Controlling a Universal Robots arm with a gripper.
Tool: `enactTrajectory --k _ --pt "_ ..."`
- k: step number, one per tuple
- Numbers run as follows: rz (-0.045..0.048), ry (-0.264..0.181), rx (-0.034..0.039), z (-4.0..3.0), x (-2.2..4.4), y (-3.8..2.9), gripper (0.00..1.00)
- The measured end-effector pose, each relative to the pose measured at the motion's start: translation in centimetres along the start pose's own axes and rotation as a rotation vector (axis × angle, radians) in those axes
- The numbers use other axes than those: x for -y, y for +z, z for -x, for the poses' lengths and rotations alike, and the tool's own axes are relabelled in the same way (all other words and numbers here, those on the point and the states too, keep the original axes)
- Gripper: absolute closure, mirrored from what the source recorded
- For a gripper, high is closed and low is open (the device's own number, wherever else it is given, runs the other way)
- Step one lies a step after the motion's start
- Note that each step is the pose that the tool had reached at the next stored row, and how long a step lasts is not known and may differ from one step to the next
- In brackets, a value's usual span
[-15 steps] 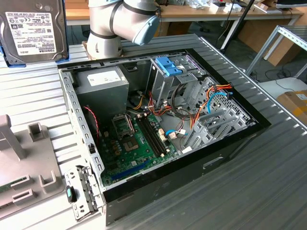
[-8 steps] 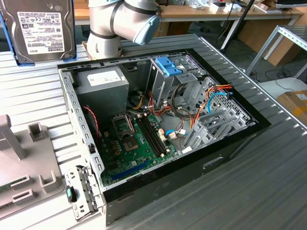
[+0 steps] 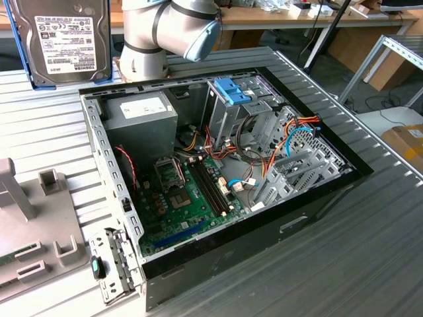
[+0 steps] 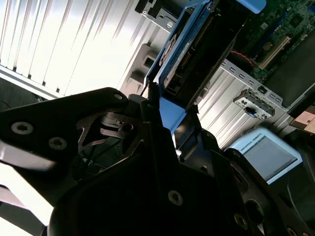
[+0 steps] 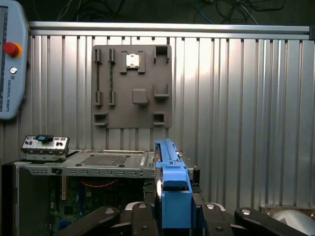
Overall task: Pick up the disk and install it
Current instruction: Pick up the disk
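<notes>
Disk (image 3: 63,39) is clamped by its flat faces in the gripper (image 5: 170,219), long axis pointing straight out from it, and hangs in the air beside a corner of the case (image 3: 297,221), with the cage (image 3: 228,109) toward the exterior view's right.

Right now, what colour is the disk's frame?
Light blue. The disk's frame shows best in the first wrist view.
</notes>
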State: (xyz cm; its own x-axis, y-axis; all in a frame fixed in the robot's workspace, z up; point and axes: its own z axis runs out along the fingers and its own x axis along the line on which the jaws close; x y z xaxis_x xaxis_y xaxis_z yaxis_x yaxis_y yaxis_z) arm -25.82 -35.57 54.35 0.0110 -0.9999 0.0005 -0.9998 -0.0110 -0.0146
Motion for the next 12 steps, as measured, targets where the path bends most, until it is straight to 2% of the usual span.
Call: enactTrajectory --k 5,10,12 --pt "0.0001 0.0 0.0 0.0 0.33 0.0 0.63" --pt "0.0001 0.0 0.0 -0.01 1.23 0.02 0.63" --pt "0.0 0.0 0.0 -0.02 1.78 0.03 0.63"
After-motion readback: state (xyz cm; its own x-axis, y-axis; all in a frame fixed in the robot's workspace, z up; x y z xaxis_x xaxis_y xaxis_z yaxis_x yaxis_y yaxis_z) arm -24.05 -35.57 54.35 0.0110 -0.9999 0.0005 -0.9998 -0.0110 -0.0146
